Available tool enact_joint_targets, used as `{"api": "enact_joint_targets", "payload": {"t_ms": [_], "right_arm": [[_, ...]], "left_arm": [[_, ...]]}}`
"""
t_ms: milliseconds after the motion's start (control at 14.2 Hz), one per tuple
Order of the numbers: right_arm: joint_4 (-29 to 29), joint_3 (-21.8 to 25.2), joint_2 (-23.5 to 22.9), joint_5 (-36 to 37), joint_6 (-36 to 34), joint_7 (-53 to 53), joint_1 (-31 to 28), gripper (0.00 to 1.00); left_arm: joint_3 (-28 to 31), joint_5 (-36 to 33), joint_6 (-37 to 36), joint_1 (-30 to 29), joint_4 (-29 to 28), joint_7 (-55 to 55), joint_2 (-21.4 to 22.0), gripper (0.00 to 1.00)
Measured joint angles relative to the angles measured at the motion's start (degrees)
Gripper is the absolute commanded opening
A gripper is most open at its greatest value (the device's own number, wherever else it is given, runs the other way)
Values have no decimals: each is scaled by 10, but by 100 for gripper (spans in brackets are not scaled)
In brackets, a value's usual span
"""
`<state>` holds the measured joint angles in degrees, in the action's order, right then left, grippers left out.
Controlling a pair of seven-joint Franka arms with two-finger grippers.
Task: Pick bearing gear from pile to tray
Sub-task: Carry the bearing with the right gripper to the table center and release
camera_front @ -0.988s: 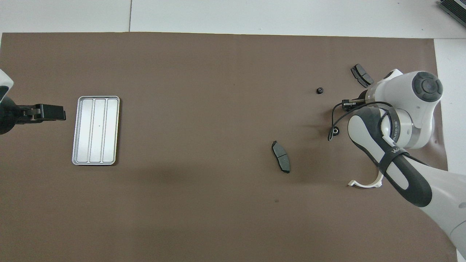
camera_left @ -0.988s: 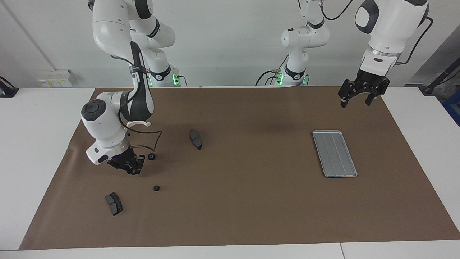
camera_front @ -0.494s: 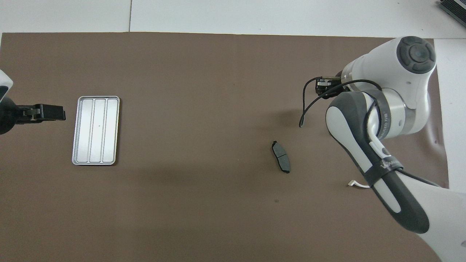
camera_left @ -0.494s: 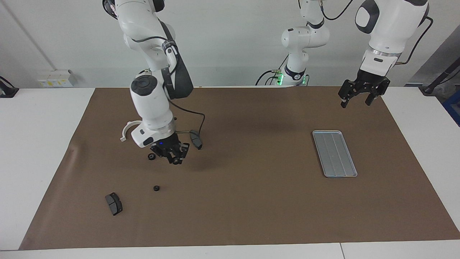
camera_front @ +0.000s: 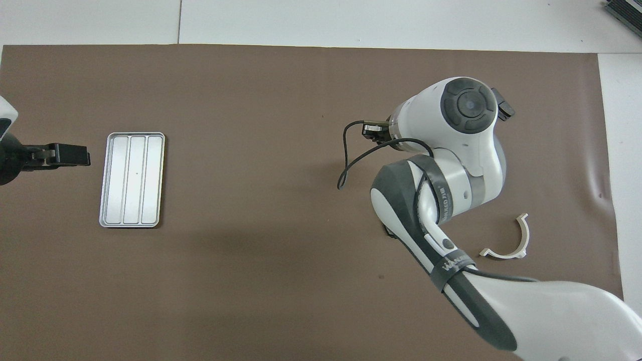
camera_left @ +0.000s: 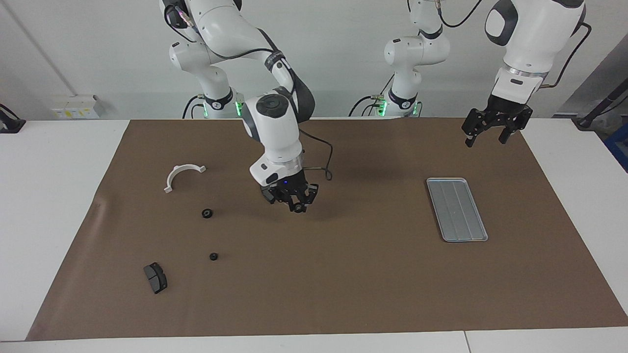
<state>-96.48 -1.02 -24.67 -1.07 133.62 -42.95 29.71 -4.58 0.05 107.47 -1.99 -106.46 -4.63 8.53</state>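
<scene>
Travelling from the pile (camera_left: 207, 214) toward the tray (camera_left: 457, 209), the right claw (camera_left: 297, 202) hangs mid-tabletop, nearly closed on a small dark gear (camera_left: 298, 209), evidently for delivery, while the left claw (camera_left: 487, 132) waits wide open, empty, near the tray.

White glossy arm shells, dark grey joint caps, black fingers (camera_left: 503, 136), loose black cable, green base lights.
</scene>
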Motion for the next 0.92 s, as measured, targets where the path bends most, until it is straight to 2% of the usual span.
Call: {"api": "enact_joint_targets", "payload": {"t_ms": [212,353,423,564,635,705,776,917], "right_arm": [[0,1,-43,25,38,-61,41,0],[1,1,-54,28,41,-69,51,0],[1,1,-58,29,42,-73,58,4],[0,1,-63,31,47,-86,66,23],[-1,1,-64,32,47,-89,68,53],[-1,1,-66,32,47,-89,69,94],[-2,1,-67,32,47,-89,71,100],[-6,1,-67,33,44,-93,75,100]], "left_arm": [[0,0,0,0,0,0,0,100],[0,0,0,0,0,0,0,100],[0,0,0,0,0,0,0,100],[0,0,0,0,0,0,0,100],[0,0,0,0,0,0,0,100],[0,0,0,0,0,0,0,100],[0,0,0,0,0,0,0,100],[0,0,0,0,0,0,0,100]]}}
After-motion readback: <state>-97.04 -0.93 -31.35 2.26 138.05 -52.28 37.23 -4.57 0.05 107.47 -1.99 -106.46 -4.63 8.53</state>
